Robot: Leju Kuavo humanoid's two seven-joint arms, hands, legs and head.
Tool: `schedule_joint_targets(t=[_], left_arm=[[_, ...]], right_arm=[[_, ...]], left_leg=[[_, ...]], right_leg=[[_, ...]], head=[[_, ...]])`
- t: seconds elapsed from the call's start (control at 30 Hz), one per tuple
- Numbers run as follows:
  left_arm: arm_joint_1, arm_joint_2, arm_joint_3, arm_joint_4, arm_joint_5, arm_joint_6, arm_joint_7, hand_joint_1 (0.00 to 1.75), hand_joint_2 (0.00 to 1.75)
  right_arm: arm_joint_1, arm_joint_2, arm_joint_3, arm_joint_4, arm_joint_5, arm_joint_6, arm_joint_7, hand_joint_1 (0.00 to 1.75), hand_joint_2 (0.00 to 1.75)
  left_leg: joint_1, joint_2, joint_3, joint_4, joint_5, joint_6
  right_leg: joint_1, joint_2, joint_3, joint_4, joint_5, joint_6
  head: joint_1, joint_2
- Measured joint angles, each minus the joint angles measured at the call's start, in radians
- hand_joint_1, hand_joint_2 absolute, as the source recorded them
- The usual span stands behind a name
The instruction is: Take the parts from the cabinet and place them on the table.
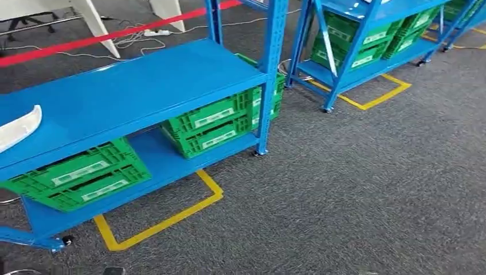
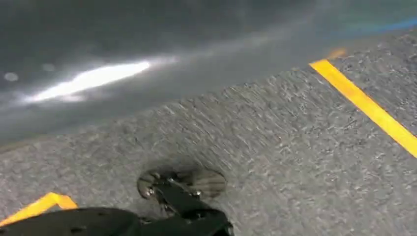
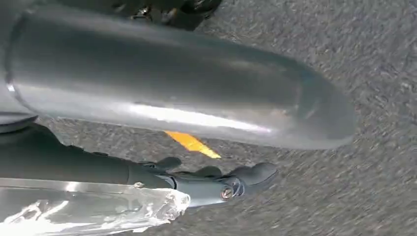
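A white curved part (image 1: 17, 127) lies on the top shelf of the blue cabinet (image 1: 143, 86), at the far left of the head view. My right hand (image 3: 147, 169) hangs over the grey carpet. Its thick grey thumb (image 3: 172, 83) stands apart from its dark fingers (image 3: 221, 182), and carpet and yellow tape show between them. A crumpled clear film (image 3: 98, 209) lies along the hand's far side. In the left wrist view a blurred grey surface of my left hand (image 2: 123, 73) crosses the picture above the carpet; its fingers are hidden.
Green crates (image 1: 80, 175) (image 1: 215, 123) fill the cabinet's lower shelf. A second blue rack (image 1: 367, 40) with green crates stands at the back right. Yellow tape (image 1: 160, 220) marks the carpet by the cabinet. White table legs (image 1: 91, 23) and a red barrier belt (image 1: 103, 37) lie behind.
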Motion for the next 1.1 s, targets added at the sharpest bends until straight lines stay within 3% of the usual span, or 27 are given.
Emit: schedule_joint_targets(t=[0.03, 0.07, 0.1, 0.13, 0.17, 0.2, 0.23, 0.27, 0.37, 0.4, 0.43, 0.47, 0.53, 0.57, 0.6, 0.63, 0.7, 0.73, 0.77, 0.87, 0.9, 0.93, 0.97, 1.0, 1.07, 1.1], left_arm=[[-0.001, 0.000, 0.001, 0.000, -0.007, -0.002, 0.000, 0.00, 0.00], [-0.001, -0.001, 0.003, 0.000, -0.013, -0.003, 0.000, 0.00, 0.00], [0.000, -0.001, 0.006, 0.000, -0.016, -0.003, 0.000, 0.00, 0.00], [0.002, -0.001, 0.009, 0.000, -0.021, -0.004, 0.001, 0.00, 0.00], [0.002, -0.002, 0.011, 0.000, -0.025, -0.004, 0.001, 0.00, 0.00], [0.001, -0.003, 0.012, 0.000, -0.030, -0.005, 0.001, 0.00, 0.00], [0.001, -0.002, 0.013, 0.000, -0.030, -0.005, 0.001, 0.00, 0.00], [-0.003, -0.002, 0.015, -0.001, -0.031, -0.005, 0.001, 0.00, 0.00], [0.002, -0.001, 0.018, -0.002, -0.033, -0.005, 0.001, 0.00, 0.00], [0.004, 0.000, 0.022, -0.002, -0.033, -0.005, 0.001, 0.00, 0.00], [0.005, -0.001, 0.024, -0.002, -0.033, -0.005, 0.001, 0.00, 0.00], [0.002, -0.001, 0.025, -0.002, -0.033, -0.005, 0.001, 0.00, 0.00], [-0.005, -0.002, 0.026, -0.002, -0.033, -0.005, 0.001, 0.00, 0.00], [-0.004, -0.002, 0.026, -0.002, -0.034, -0.006, 0.001, 0.00, 0.00], [-0.001, -0.003, 0.027, -0.002, -0.034, -0.006, 0.001, 0.00, 0.00], [0.002, -0.003, 0.029, -0.002, -0.034, -0.006, 0.001, 0.00, 0.00], [0.003, -0.003, 0.031, -0.002, -0.036, -0.006, 0.001, 0.00, 0.00], [0.002, -0.002, 0.032, -0.002, -0.036, -0.006, 0.001, 0.00, 0.00], [0.000, 0.003, 0.033, -0.006, -0.037, -0.006, 0.001, 0.00, 0.00], [0.000, 0.001, 0.034, -0.006, -0.039, -0.006, 0.001, 0.00, 0.00], [0.002, 0.001, 0.034, -0.006, -0.039, -0.006, 0.001, 0.00, 0.00], [0.008, -0.001, 0.034, -0.006, -0.039, -0.006, 0.001, 0.00, 0.00], [0.006, -0.002, 0.035, -0.007, -0.039, -0.005, 0.001, 0.00, 0.00], [0.002, -0.003, 0.035, -0.008, -0.039, -0.006, 0.001, 0.00, 0.00], [-0.002, -0.005, 0.035, -0.008, -0.040, -0.006, 0.001, 0.00, 0.00], [-0.001, -0.005, 0.035, -0.008, -0.040, -0.007, 0.001, 0.00, 0.00]], right_arm=[[0.003, 0.000, 0.000, -0.002, -0.005, 0.001, 0.005, 0.00, 0.00], [0.005, -0.001, 0.000, -0.005, -0.009, 0.002, 0.011, 0.00, 0.00], [0.006, -0.001, 0.000, -0.005, -0.011, 0.003, 0.011, 0.00, 0.00], [0.007, -0.001, 0.000, -0.008, -0.016, 0.004, 0.011, 0.00, 0.00], [0.007, -0.001, 0.000, -0.009, -0.018, 0.003, 0.012, 0.00, 0.00], [0.007, -0.001, 0.002, -0.010, -0.019, 0.003, 0.012, 0.00, 0.00], [0.007, -0.001, 0.002, -0.010, -0.020, 0.003, 0.012, 0.00, 0.00], [0.006, -0.001, 0.003, -0.011, -0.021, 0.003, 0.013, 0.00, 0.00], [0.009, -0.001, 0.007, -0.011, -0.022, 0.003, 0.014, 0.00, 0.00], [0.009, -0.001, 0.010, -0.011, -0.022, 0.002, 0.014, 0.00, 0.00], [0.008, -0.001, 0.010, -0.012, -0.022, 0.002, 0.014, 0.00, 0.00], [0.009, -0.001, 0.011, -0.012, -0.022, 0.002, 0.014, 0.00, 0.00], [0.014, -0.001, 0.012, -0.012, -0.023, 0.002, 0.014, 0.00, 0.00], [0.014, -0.001, 0.012, -0.013, -0.024, 0.001, 0.014, 0.00, 0.00], [0.014, -0.001, 0.013, -0.013, -0.024, 0.000, 0.014, 0.00, 0.00], [0.013, -0.001, 0.015, -0.013, -0.024, 0.000, 0.014, 0.00, 0.00], [0.012, -0.001, 0.017, -0.013, -0.024, -0.001, 0.014, 0.00, 0.00], [0.013, 0.000, 0.018, -0.013, -0.024, -0.001, 0.014, 0.00, 0.00], [0.013, 0.004, 0.018, -0.012, -0.024, -0.002, 0.013, 0.00, 0.00], [0.008, 0.004, 0.021, -0.012, -0.024, -0.003, 0.014, 0.00, 0.00], [0.005, 0.005, 0.024, -0.012, -0.024, -0.003, 0.014, 0.00, 0.00], [0.004, 0.005, 0.026, -0.013, -0.024, -0.003, 0.013, 0.00, 0.00], [0.004, 0.004, 0.026, -0.013, -0.024, -0.003, 0.013, 0.00, 0.00], [0.005, 0.004, 0.026, -0.013, -0.024, -0.003, 0.013, 0.00, 0.00], [0.012, 0.003, 0.026, -0.013, -0.024, -0.004, 0.014, 0.00, 0.00], [0.013, 0.003, 0.026, -0.013, -0.024, -0.004, 0.014, 0.00, 0.00]], left_leg=[[0.000, -0.014, 0.000, 0.000, -0.001, 0.001], [0.000, -0.029, 0.001, 0.001, -0.001, 0.001], [0.000, -0.039, 0.002, 0.001, -0.001, 0.001], [0.002, -0.057, 0.004, 0.001, -0.002, -0.001], [0.004, -0.071, 0.007, 0.002, -0.004, -0.003], [0.006, -0.085, 0.010, 0.003, -0.006, -0.009], [0.007, -0.096, 0.010, 0.004, -0.009, -0.017], [0.001, -0.109, 0.003, 0.017, -0.012, -0.023], [0.009, -0.140, -0.007, 0.012, -0.002, -0.037], [0.011, -0.140, -0.008, 0.016, -0.009, -0.041], [0.006, -0.085, -0.016, 0.037, -0.021, -0.046], [0.005, -0.049, -0.043, 0.090, -0.052, -0.050], [0.007, -0.022, -0.138, 0.270, -0.129, -0.055], [0.008, -0.020, -0.173, 0.332, -0.144, -0.055], [0.008, -0.020, -0.185, 0.346, -0.133, -0.053], [0.007, -0.019, -0.171, 0.318, -0.099, -0.049], [-0.001, -0.003, -0.099, 0.163, -0.002, -0.026], [-0.014, 0.039, -0.059, 0.082, 0.034, -0.004], [-0.025, 0.075, -0.043, 0.062, 0.008, 0.007], [-0.028, 0.046, -0.038, 0.041, -0.005, 0.011], [-0.024, 0.033, -0.027, 0.025, -0.003, 0.011], [-0.012, 0.022, -0.012, 0.009, 0.003, 0.008], [-0.009, 0.012, -0.005, 0.004, 0.003, 0.011], [-0.006, -0.003, -0.004, 0.004, 0.001, 0.012], [-0.004, -0.034, 0.002, 0.004, -0.008, 0.014], [-0.003, -0.049, 0.010, 0.004, -0.014, 0.011]], right_leg=[[-0.001, 0.004, -0.041, 0.076, -0.026, 0.002], [-0.001, 0.005, -0.069, 0.122, -0.031, 0.004], [-0.002, 0.005, -0.076, 0.123, -0.019, 0.004], [-0.004, 0.006, -0.062, 0.074, 0.027, 0.005], [-0.006, 0.010, -0.028, -0.009, 0.081, 0.006], [-0.011, 0.030, 0.013, -0.099, 0.129, 0.009], [-0.020, 0.080, 0.041, -0.160, 0.139, 0.013], [-0.023, 0.103, 0.055, -0.192, 0.126, 0.008], [-0.014, 0.072, 0.059, -0.179, 0.126, -0.014], [-0.020, 0.058, 0.062, -0.185, 0.129, -0.022], [-0.017, 0.048, 0.067, -0.187, 0.127, -0.028], [-0.015, 0.034, 0.070, -0.187, 0.124, -0.035], [-0.010, -0.001, 0.073, -0.187, 0.117, -0.044], [-0.007, -0.016, 0.076, -0.187, 0.113, -0.045], [-0.005, -0.028, 0.081, -0.187, 0.108, -0.046], [-0.002, -0.039, 0.088, -0.187, 0.103, -0.046], [0.006, -0.063, 0.108, -0.188, 0.089, -0.045], [0.006, -0.074, 0.109, -0.190, 0.082, -0.044], [0.016, -0.087, 0.115, -0.189, 0.070, -0.038], [0.014, -0.123, 0.126, -0.201, 0.064, -0.028], [0.019, -0.135, 0.152, -0.207, 0.059, -0.021], [0.015, -0.085, 0.142, -0.195, 0.051, -0.016], [0.013, -0.031, 0.121, -0.150, 0.035, -0.011], [0.008, -0.005, 0.074, -0.070, 0.006, -0.006], [0.002, 0.005, -0.038, 0.092, -0.036, 0.004], [-0.002, 0.005, -0.070, 0.118, -0.022, 0.008]], head=[[0.000, 0.000], [0.000, 0.000], [0.000, 0.000], [0.000, 0.000], [0.000, 0.000], [0.000, 0.000], [0.001, 0.000], [0.002, 0.000], [-0.001, 0.000], [0.000, 0.000], [-0.003, 0.000], [-0.012, 0.000], [-0.013, 0.000], [-0.011, 0.000], [-0.013, 0.000], [-0.012, 0.000], [-0.012, 0.000], [-0.012, 0.000], [-0.008, 0.000], [-0.011, 0.000], [-0.009, 0.000], [-0.009, 0.000], [-0.007, 0.000], [-0.004, 0.000], [-0.002, 0.000], [-0.002, 0.000]])
